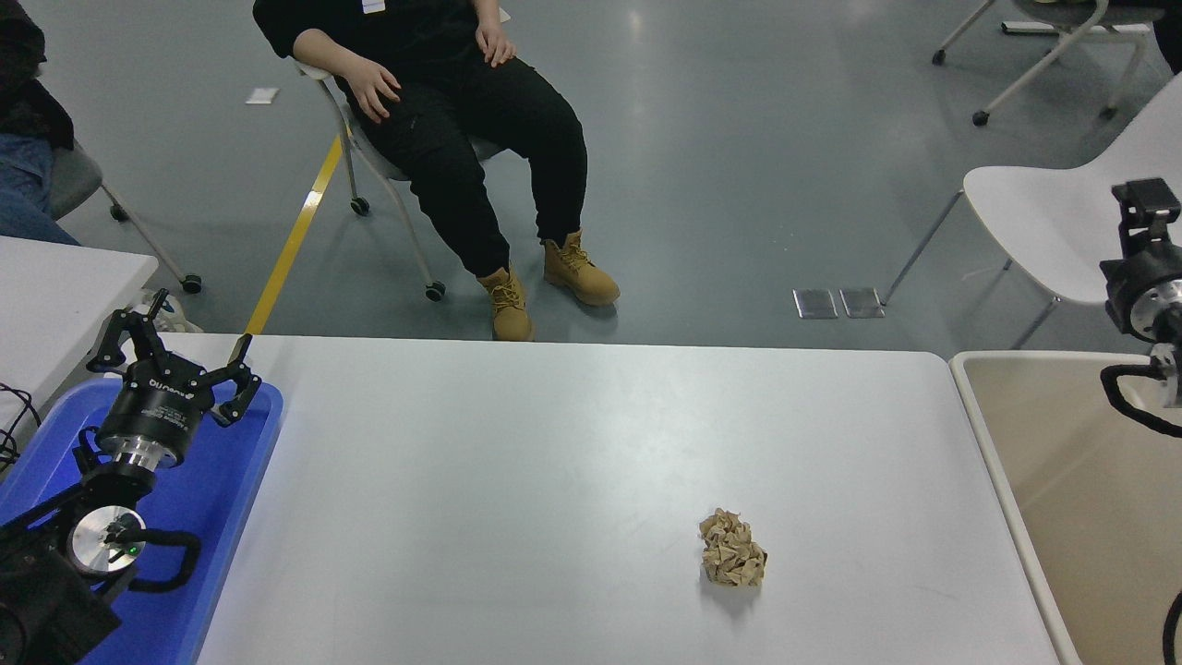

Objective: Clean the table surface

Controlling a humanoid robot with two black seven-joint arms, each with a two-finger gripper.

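The table surface (pixel 554 434) is a wide, glossy white top filling the middle of the head view. A crumpled ball of brown paper (pixel 732 550) lies on it, right of centre and near the front edge. My left gripper (pixel 175 349) is parked at the lower left above a blue tray, its fingers spread open and empty. My right arm (pixel 1145 277) comes in at the right edge, raised above the beige bin and far from the paper. Its gripper is cut by the frame edge, so its state does not show.
A blue tray (pixel 222 489) sits at the table's left end and a beige bin (pixel 1071 480) at its right end. A smaller white table (pixel 55 286) is at the left. A person (pixel 462 120) sits on a chair beyond the far edge. A white chair (pixel 1043 212) stands at the right.
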